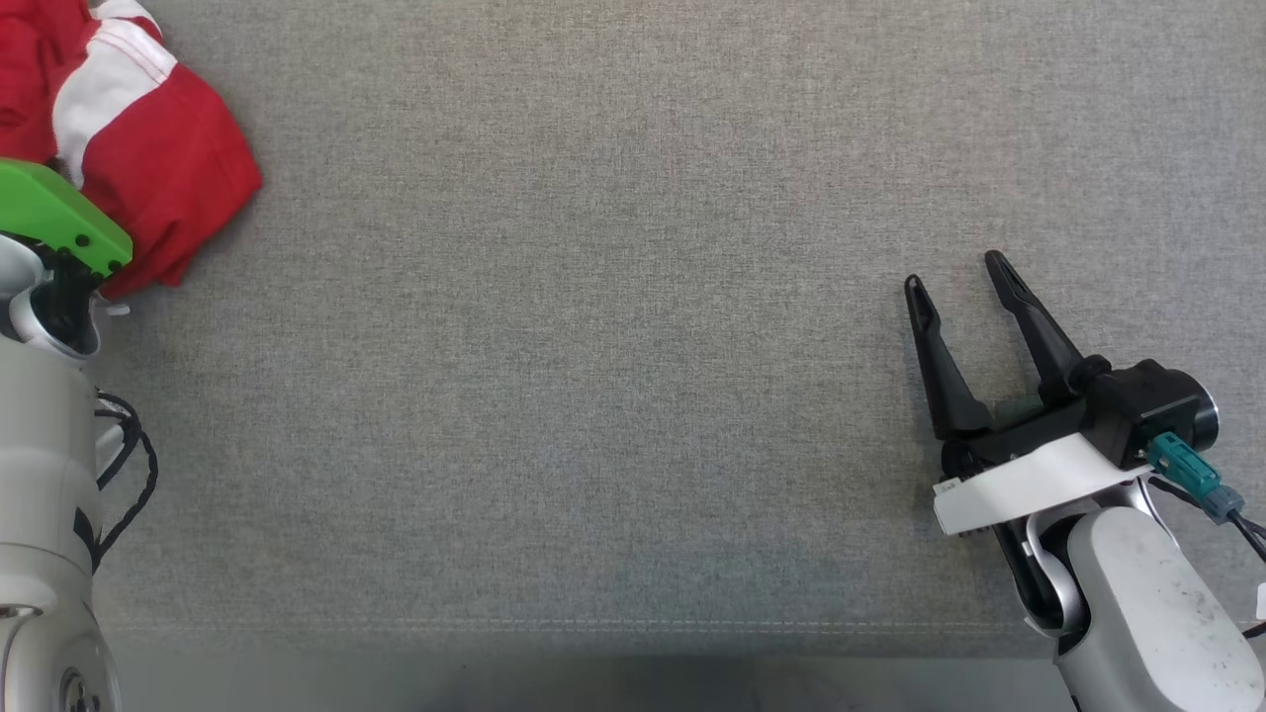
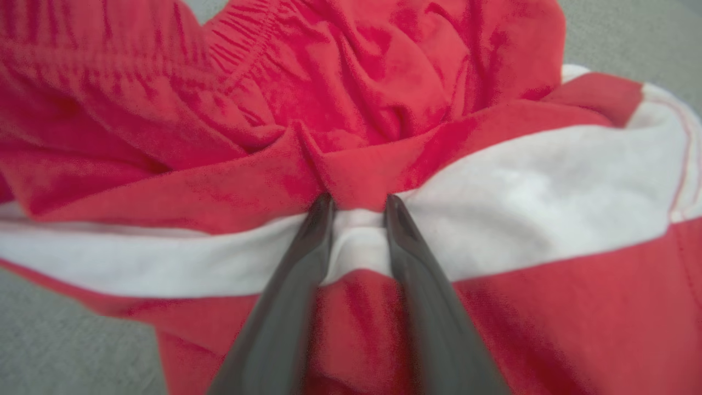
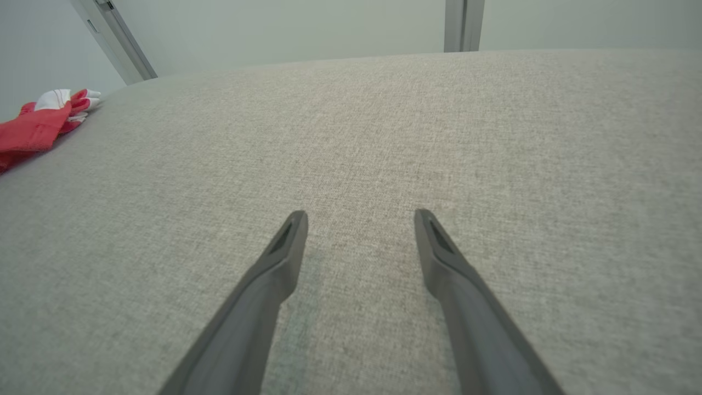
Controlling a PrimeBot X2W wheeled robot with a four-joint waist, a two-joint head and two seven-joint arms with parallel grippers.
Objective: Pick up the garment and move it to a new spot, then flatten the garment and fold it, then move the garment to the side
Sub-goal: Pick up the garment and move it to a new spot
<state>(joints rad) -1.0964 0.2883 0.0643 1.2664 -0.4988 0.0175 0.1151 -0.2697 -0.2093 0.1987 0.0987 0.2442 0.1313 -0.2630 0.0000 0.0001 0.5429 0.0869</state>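
Left arm: pale, at the left edge of the head view; a green cover on its wrist overlaps the near edge of the garment, and a black cable loops beside it.
Garment: one, red with a white stripe, crumpled at the far left corner of the surface; in the right wrist view it lies far off to the left.
Left gripper: two dark fingers pressed into the garment, narrowed astride a raised ridge of white and red cloth. Both tips touch the cloth; whether the ridge is firmly pinched cannot be told.
Surface: grey woven cloth, bare between the garment and the right gripper, with one seam along the near edge.
Right gripper: well apart from the garment, at the lower right; its two fingers are spread wide and hold nothing. They lie low over the bare surface.
Plug: one, teal, on the right wrist.
Background: two pale posts rise against a plain wall beyond the far edge.
Count: one garment, two grippers, two fingers each.
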